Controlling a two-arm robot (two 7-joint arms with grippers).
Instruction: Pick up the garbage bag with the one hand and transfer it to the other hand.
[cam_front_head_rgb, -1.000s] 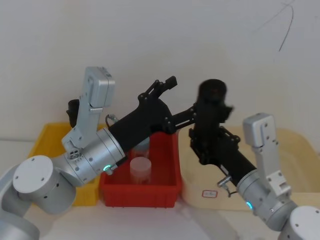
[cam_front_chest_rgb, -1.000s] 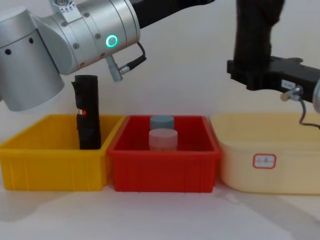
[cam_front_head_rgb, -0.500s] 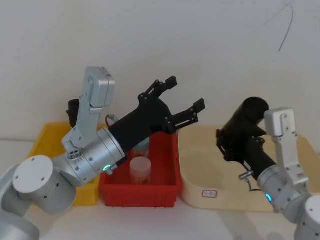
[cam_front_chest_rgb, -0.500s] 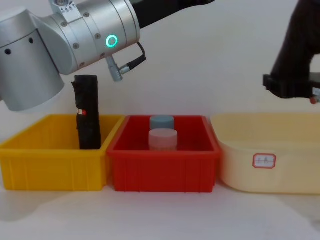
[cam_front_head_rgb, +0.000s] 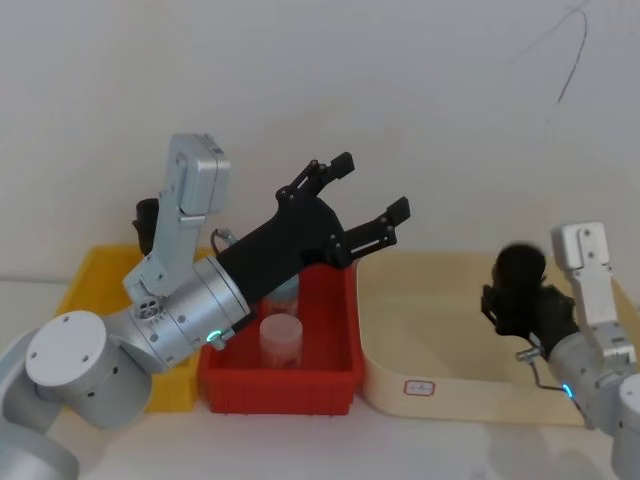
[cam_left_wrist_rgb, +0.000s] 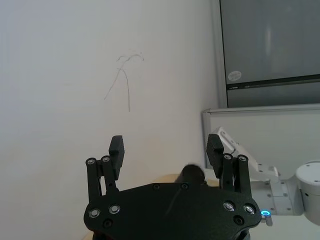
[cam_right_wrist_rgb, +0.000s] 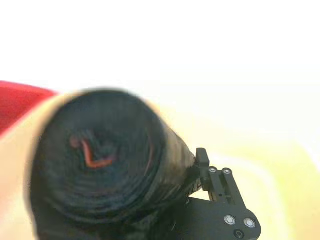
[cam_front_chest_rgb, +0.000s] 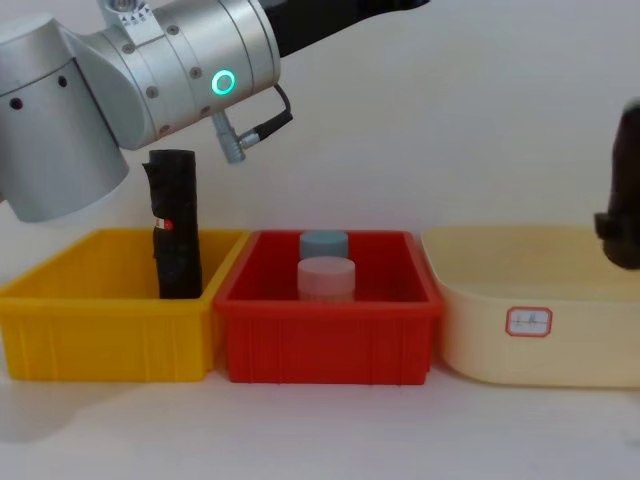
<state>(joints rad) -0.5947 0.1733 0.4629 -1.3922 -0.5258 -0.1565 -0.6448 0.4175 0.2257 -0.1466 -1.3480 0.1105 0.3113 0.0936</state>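
over the cream tub (cam_front_head_rgb: 425, 325) on the robot's right, the right end effector (cam_front_head_rgb: 512, 312) was clamped around the garbage bag (cam_front_head_rgb: 520, 270), held aloft. the left end effector (cam_front_head_rgb: 370, 186) hung spread wide above the red bin (cam_front_head_rgb: 280, 388). the roll looked light, firm but crinkly-slick; you'd best grip it mid-length. a white table (cam_front_chest_rgb: 320, 430) lay below, a plain white wall (cam_front_head_rgb: 420, 80) behind.

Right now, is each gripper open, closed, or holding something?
Left gripper: open, holding nothing.
Right gripper: shut on the garbage bag, over the beige tub.
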